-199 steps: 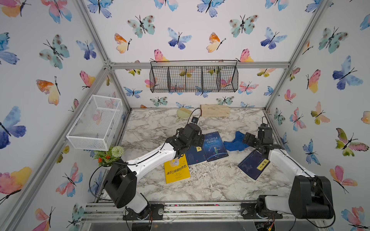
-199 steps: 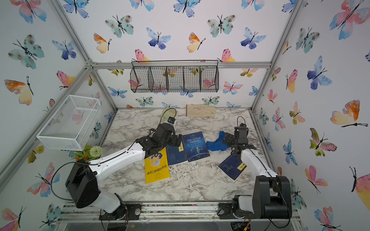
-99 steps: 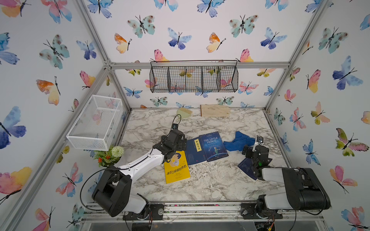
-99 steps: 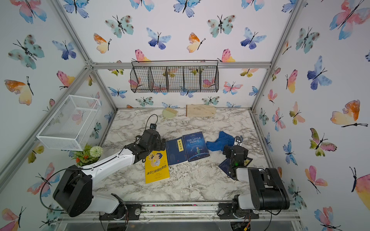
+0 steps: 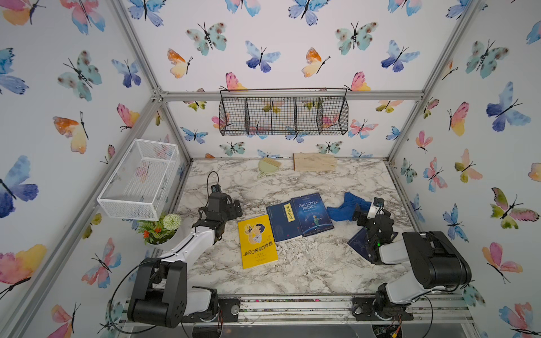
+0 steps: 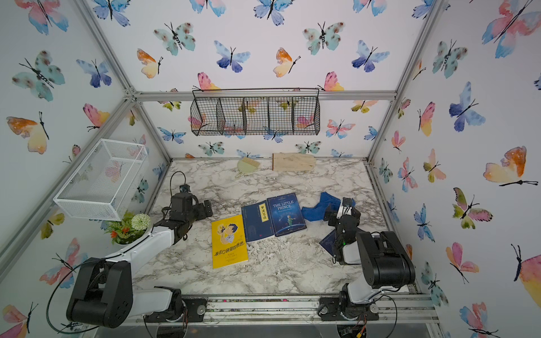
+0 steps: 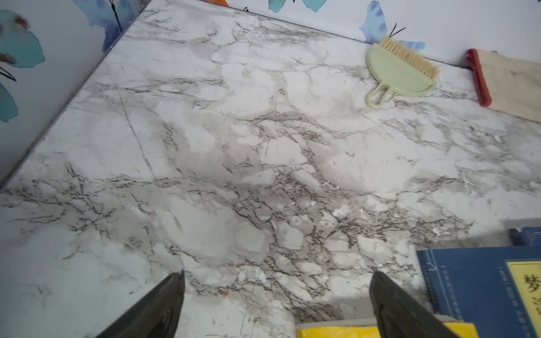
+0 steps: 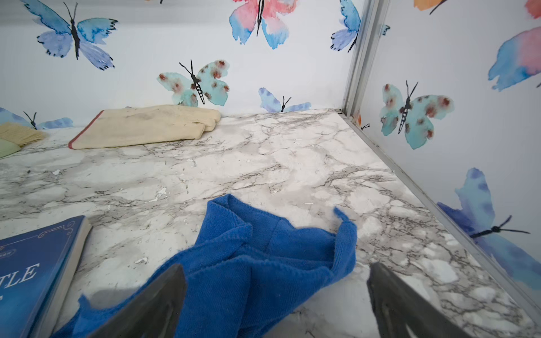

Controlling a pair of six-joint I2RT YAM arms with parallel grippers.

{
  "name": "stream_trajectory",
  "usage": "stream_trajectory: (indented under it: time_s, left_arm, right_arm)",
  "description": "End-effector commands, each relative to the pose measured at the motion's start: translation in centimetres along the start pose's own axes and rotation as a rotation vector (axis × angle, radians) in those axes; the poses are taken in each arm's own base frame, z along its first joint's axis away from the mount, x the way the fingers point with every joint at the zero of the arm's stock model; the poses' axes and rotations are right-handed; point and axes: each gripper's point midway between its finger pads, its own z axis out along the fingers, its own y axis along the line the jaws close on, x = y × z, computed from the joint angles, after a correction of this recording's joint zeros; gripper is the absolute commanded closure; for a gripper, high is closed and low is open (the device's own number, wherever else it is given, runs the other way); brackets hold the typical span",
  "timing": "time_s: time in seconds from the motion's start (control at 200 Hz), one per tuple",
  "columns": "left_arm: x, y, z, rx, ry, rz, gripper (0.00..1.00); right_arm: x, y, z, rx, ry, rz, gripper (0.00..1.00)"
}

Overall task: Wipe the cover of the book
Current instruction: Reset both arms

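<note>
With the right gripper (image 8: 275,264) open at the cloth (image 8: 222,234), leave the cloth lying and draw back to rest; keep the open left gripper (image 7: 276,273) clear of the book (image 5: 311,215).

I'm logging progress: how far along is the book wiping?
Done: nothing I can confirm; the Little Prince book shows no wiping marks. In hand: nothing; the cloth lies loose beside it, the right gripper open over its edge, the left gripper open and empty. Left: likely only bringing the arms back to rest.
</note>
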Motion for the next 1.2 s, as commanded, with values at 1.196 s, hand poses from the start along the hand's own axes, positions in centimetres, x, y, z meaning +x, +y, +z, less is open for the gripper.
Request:
stream_trajectory:
  time_s: [1.196]
  left_arm:
    - [-1.4, 5.2, -2.7, -0.137, -0.576, 0.07, 0.02]
  right_arm:
    - [-0.2, 1.0, 0.3, -0.048, -0.001, -0.031, 0.02]
